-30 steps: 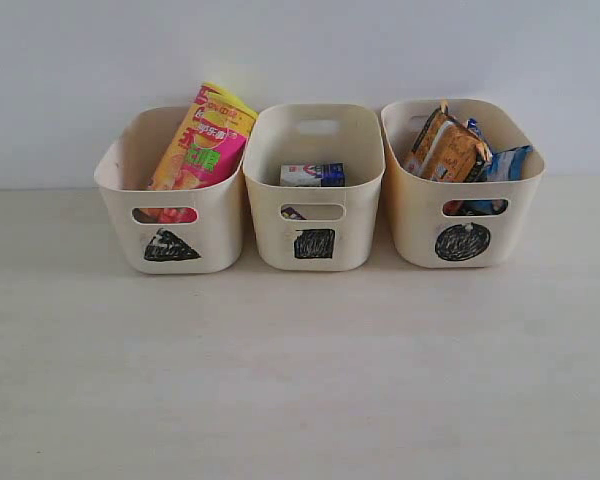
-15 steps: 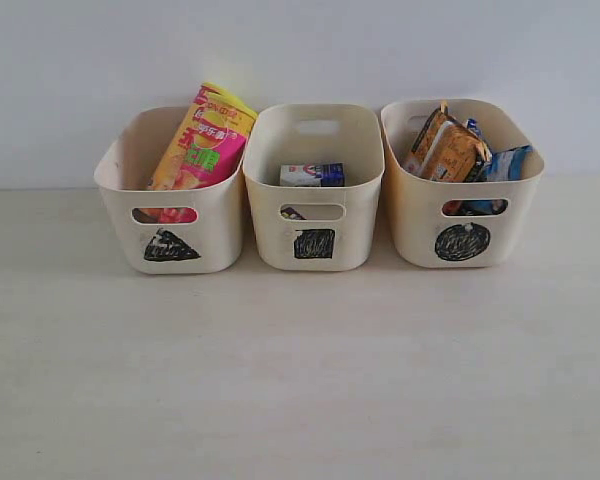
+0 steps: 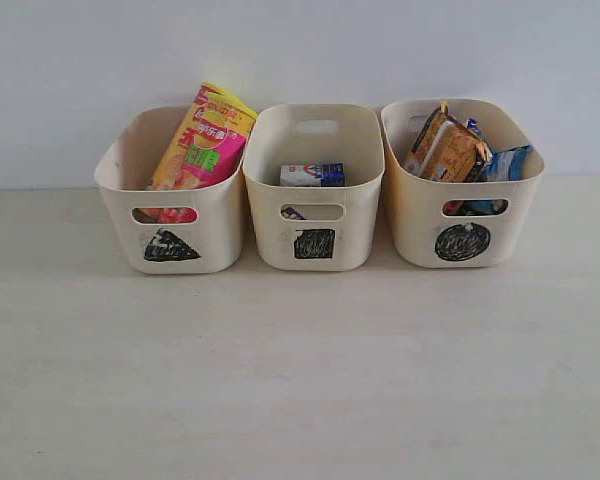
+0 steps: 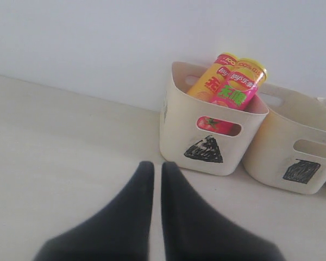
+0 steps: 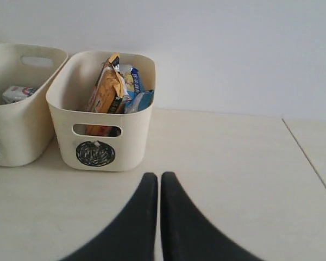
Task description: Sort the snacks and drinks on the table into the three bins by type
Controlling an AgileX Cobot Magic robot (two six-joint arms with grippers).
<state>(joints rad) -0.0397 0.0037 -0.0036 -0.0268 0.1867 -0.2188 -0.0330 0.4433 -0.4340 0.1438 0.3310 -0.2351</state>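
Three cream bins stand in a row at the back of the table (image 3: 300,380). The triangle bin (image 3: 170,225) (image 4: 209,138) holds the pink-and-yellow chip can (image 3: 205,145) (image 4: 239,87) and the yellow-and-red chip can (image 4: 213,81). In the square bin (image 3: 313,225) (image 4: 293,157) lies the white-and-blue carton (image 3: 312,175) (image 5: 17,93), with a dark carton (image 3: 293,213) glimpsed through the handle slot. The circle bin (image 3: 460,225) (image 5: 98,138) holds the orange-brown packet (image 3: 445,150) (image 5: 106,89) and blue packets (image 3: 505,162). My left gripper (image 4: 152,166) and right gripper (image 5: 154,176) are shut, empty, above bare table, and neither shows in the exterior view.
A pale wall (image 3: 300,50) rises right behind the bins. In the right wrist view a seam (image 5: 309,160) runs across the table to the right of the circle bin.
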